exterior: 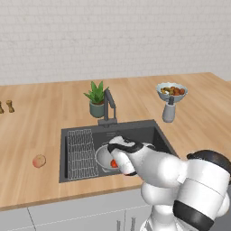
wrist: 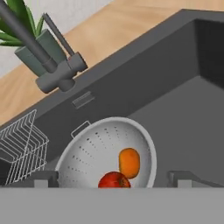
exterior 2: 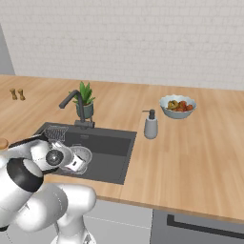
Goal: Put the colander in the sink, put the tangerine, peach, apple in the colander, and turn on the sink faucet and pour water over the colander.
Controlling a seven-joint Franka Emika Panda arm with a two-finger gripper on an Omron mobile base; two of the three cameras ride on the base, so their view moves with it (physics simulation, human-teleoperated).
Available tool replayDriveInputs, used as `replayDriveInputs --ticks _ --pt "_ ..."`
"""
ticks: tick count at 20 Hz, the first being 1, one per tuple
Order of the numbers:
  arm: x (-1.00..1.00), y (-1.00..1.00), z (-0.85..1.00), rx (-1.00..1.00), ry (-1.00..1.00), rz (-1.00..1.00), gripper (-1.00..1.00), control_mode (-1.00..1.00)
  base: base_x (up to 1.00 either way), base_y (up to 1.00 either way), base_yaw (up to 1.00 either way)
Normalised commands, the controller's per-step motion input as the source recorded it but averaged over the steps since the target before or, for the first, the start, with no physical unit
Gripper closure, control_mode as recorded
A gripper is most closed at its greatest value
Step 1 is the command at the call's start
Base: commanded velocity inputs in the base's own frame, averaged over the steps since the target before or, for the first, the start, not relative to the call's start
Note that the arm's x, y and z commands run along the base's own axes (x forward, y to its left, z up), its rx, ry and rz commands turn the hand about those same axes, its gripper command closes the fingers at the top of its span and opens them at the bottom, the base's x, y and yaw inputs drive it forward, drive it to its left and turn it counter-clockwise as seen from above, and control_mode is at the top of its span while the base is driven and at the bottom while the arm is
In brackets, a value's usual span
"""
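A: In the left base view, where does the gripper (exterior: 118,163) sit relative to the sink (exterior: 140,131)?
B: It hangs low over the basin, just above the colander (exterior: 103,158), which lies beside the wire rack (exterior: 82,152). A bit of red, the apple (exterior: 114,164), shows at the hand. The peach (exterior: 39,161) lies on the counter (exterior: 40,126) left of the sink, well apart from the hand. The sink faucet (exterior: 108,106) stands at the sink's back edge.

A: And the right base view?
B: The hand (exterior 2: 76,163) is over the sink's (exterior 2: 114,143) near left part, with the colander (exterior 2: 82,155) just behind it. The faucet (exterior 2: 76,106) rises at the back rim.

A: The hand view?
B: The two fingertips (wrist: 43,178) stand wide apart, one at each side of the colander (wrist: 94,151), holding nothing. The apple (wrist: 114,180) and the tangerine (wrist: 129,162) lie touching inside the colander, between the tips. The faucet base (wrist: 59,74) sits beyond, on the sink's (wrist: 175,113) rim.
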Motion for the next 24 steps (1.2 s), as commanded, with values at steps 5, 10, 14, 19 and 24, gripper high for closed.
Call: replayDriveInputs --ticks 5,10,14,19,24 --pt "0.00 -0.25 1.00 0.00 0.08 -0.02 -1.00 -1.00 0.00 0.00 0.00" --pt "-0.06 -0.23 1.00 0.00 0.17 0.00 -1.00 -1.00 0.00 0.00 0.00" --pt "-0.06 -0.40 1.00 0.00 0.18 0.00 -1.00 -1.00 0.00 0.00 0.00" --pt "-0.06 -0.27 1.00 0.00 0.25 0.00 -1.00 -1.00 0.00 0.00 0.00" --pt "-0.16 -0.14 1.00 0.00 0.28 0.00 -1.00 -1.00 0.00 0.00 0.00"
